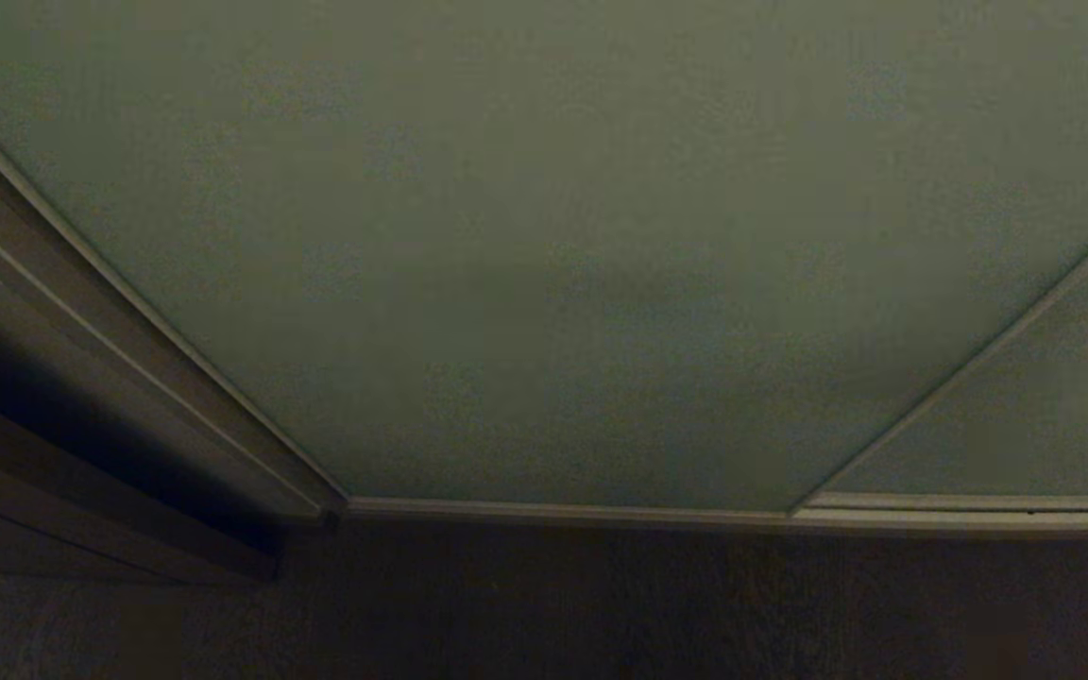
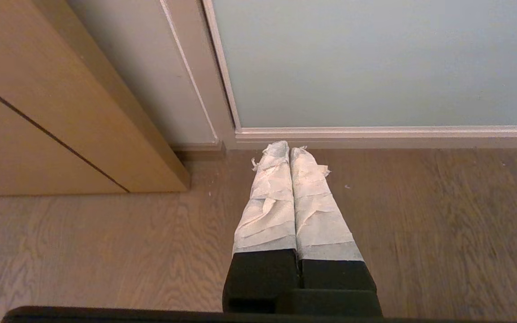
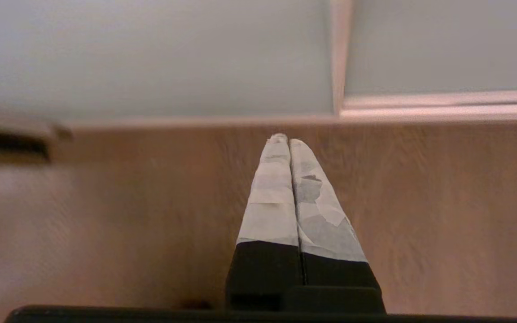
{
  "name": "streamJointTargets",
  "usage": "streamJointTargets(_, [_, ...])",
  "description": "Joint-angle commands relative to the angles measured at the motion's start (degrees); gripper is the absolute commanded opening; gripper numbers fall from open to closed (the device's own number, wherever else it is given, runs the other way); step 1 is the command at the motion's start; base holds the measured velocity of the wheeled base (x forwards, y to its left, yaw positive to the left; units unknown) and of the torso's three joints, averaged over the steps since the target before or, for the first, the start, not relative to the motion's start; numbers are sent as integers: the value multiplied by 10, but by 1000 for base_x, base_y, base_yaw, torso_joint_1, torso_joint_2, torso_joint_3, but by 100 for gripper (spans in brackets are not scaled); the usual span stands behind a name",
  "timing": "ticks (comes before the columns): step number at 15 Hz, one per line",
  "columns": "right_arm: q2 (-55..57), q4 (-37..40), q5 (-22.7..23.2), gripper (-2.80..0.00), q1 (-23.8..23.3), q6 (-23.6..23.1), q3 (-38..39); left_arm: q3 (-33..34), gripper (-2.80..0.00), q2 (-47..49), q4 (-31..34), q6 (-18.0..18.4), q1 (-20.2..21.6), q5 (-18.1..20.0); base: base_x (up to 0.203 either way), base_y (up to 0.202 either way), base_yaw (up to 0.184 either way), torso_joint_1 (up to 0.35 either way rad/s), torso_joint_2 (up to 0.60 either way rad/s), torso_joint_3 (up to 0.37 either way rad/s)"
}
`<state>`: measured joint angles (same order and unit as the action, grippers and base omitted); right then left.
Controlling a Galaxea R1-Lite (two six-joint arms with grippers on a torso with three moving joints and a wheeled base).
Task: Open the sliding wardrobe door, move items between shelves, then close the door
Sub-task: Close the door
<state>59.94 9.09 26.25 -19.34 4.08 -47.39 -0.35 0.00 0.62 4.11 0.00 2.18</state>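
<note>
**Both hands empty and low, wardrobe door shut in front of me**

Nearest to me in the left wrist view is my left hand (image 2: 291,150), its two tape-wrapped fingers (image 2: 269,197) pressed flat together with nothing between them, pointing over the wooden floor (image 2: 442,215) toward the foot of the wardrobe. Its tips sit just short of the bottom rail.

My right hand (image 3: 285,140) shows the same in its own view: wrapped fingers (image 3: 272,202) pressed together, holding nothing, aimed across the floor (image 3: 442,202) at the base of the wardrobe. That picture is smeared, so I can tell little of the dark shape at its far side.

Beyond the floor (image 1: 544,604), the head view gives me the sliding wardrobe door (image 1: 544,246), a large pale grey-green panel standing closed and filling most of what I see. Its slim light frame (image 1: 563,513) runs along the bottom edge, just above the floor. At the right a second panel (image 1: 1026,416) meets it along a slanting frame line. At the left edge a brown wooden frame (image 1: 53,416) stands beside the door. Neither hand appears in the head view.
</note>
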Motion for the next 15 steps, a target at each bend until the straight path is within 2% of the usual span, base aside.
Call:
streamJointTargets(1, [-101, -1, -20, -280, 36, -10, 61, 0, -280, 1, 0, 0, 0, 0, 0, 0, 0, 0, 0, 0])
streamJointTargets(7, [-389, 4, -105, -280, 136, -29, 236, 0, -280, 0, 1, 0, 0, 0, 0, 0, 0, 0, 0, 0])
streamJointTargets(8, [-429, 7, -127, -280, 147, -35, 274, 0, -280, 1, 0, 0, 0, 0, 0, 0, 0, 0, 0, 0])
streamJointTargets(10, [-468, -4, -218, -280, 166, -47, 340, 0, -280, 1, 0, 0, 0, 0, 0, 0, 0, 0, 0, 0])
streamJointTargets(11, [-504, -11, -236, -280, 177, -52, 363, 0, -280, 0, 0, 0, 0, 0, 0, 0, 0, 0, 0, 0])
streamJointTargets(13, [-582, -19, -248, -280, 188, -75, 418, 0, -280, 1, 0, 0, 0, 0, 0, 0, 0, 0, 0, 0])
streamJointTargets(15, [-601, -91, -254, -280, 194, -89, 468, 0, -280, 0, 0, 0, 0, 0, 0, 0, 0, 0, 0, 0])
